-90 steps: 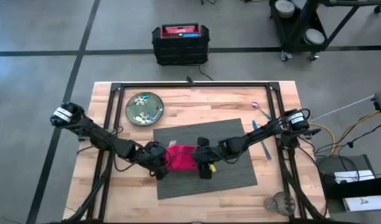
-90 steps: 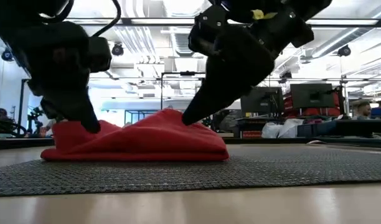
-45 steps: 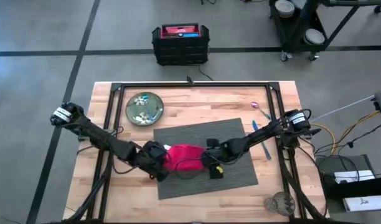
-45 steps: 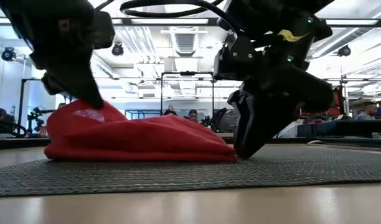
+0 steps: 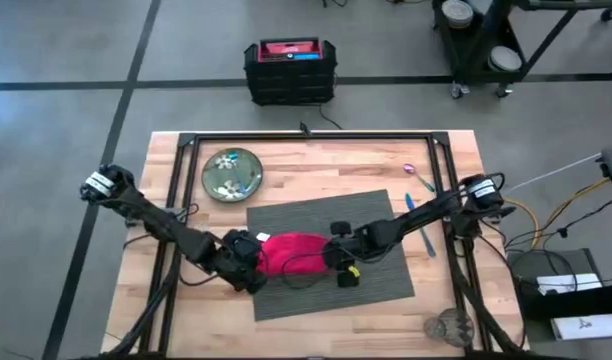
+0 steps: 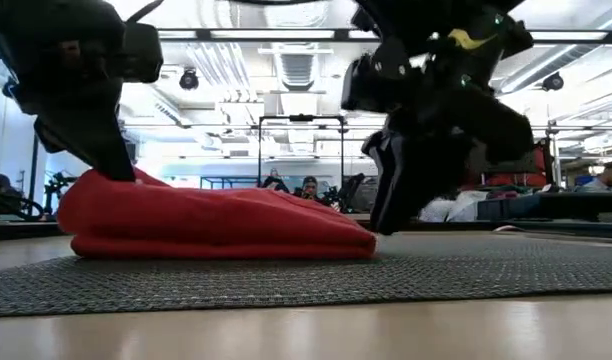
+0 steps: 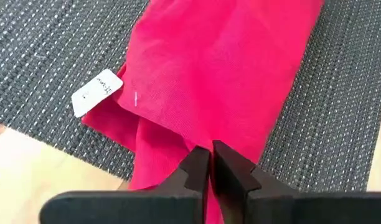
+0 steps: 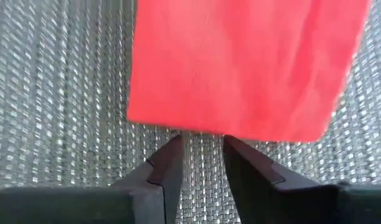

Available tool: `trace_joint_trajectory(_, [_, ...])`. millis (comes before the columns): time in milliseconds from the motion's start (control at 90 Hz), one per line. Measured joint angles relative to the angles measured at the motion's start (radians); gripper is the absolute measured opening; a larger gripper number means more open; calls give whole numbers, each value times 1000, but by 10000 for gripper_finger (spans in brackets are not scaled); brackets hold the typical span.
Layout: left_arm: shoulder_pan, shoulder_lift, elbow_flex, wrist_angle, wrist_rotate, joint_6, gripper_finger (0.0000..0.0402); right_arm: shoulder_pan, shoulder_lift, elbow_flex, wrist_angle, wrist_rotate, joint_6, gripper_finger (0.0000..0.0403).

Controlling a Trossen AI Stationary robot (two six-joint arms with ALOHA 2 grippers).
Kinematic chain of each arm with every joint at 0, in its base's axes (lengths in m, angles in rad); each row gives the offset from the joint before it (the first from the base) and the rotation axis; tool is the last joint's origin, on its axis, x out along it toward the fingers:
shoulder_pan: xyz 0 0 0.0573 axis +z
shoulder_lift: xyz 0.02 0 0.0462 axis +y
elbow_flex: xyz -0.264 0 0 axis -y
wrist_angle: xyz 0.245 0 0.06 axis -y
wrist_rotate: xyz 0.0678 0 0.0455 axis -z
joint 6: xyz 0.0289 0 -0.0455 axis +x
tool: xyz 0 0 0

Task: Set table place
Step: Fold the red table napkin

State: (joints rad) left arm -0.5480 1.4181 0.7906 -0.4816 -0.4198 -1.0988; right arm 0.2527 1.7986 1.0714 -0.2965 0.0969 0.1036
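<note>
A red napkin (image 5: 291, 250) lies stretched left to right on the dark ribbed placemat (image 5: 376, 225) in the middle of the table (image 5: 316, 160). A white tag (image 7: 97, 93) shows near its left end. My left gripper (image 5: 248, 260) is shut on that end. My right gripper (image 5: 336, 265) hovers just off the napkin's right end (image 8: 240, 118), slightly open, with only placemat showing between its fingers. The green plate (image 5: 232, 173) rests on the wood at the far left. Blue and purple utensils (image 5: 422, 215) lie right of the mat, and a glass (image 5: 448, 325) stands at the near right corner. My left gripper pinches the napkin's folded left end (image 7: 200, 140) between its two fingers, taking in more than one layer. The fingers slant down from the table's left. That end (image 6: 96, 185) is held slightly raised, while the rest of the napkin lies on the placemat.
Bare wood lies along the near edge and left of the placemat. A black and red case (image 5: 289, 68) sits on the floor beyond the far edge. The black frame rails (image 5: 306, 138) run around the tabletop.
My right gripper has let go of the napkin's top, gone toward the table's right edge and down beside the napkin's right end, then risen a little. My left gripper has drawn the left end toward the table's left, and the napkin now lies longer and flatter.
</note>
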Motion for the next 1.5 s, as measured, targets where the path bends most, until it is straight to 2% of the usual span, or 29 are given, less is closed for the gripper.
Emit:
trace_joint_trajectory(167, [1,-5,-1,-8,33,36,93,-6,-48,1,45,0,-19,107])
trace_joint_trajectory(322, [5,-63,21,-38,101,51,167,-36,-51,1,175,0,-19,133])
trace_joint_trajectory(511, [2,-97,24,-71,-78,68,207,-58,42,1,252,-24,-27,165])
trace_joint_trajectory(689, [9,-31,-74,-26,-89,41,204,-55,89,2,236,-27,-26,176])
trace_joint_trajectory(844, [8,31,-157,-6,4,-68,184,-55,90,2,164,-27,-26,168])
trace_joint_trajectory(967, [8,34,-169,4,23,-105,165,-59,88,4,143,-27,-38,158])
trace_joint_trajectory(1100, [8,-7,-119,-10,36,-36,145,-59,71,53,92,-27,-51,150])
trace_joint_trajectory(1322, [6,-54,-45,6,-39,116,118,-59,54,149,59,-27,-119,145])
trace_joint_trajectory(1500, [7,-51,-45,26,-66,174,118,-59,54,167,59,-26,-139,158])
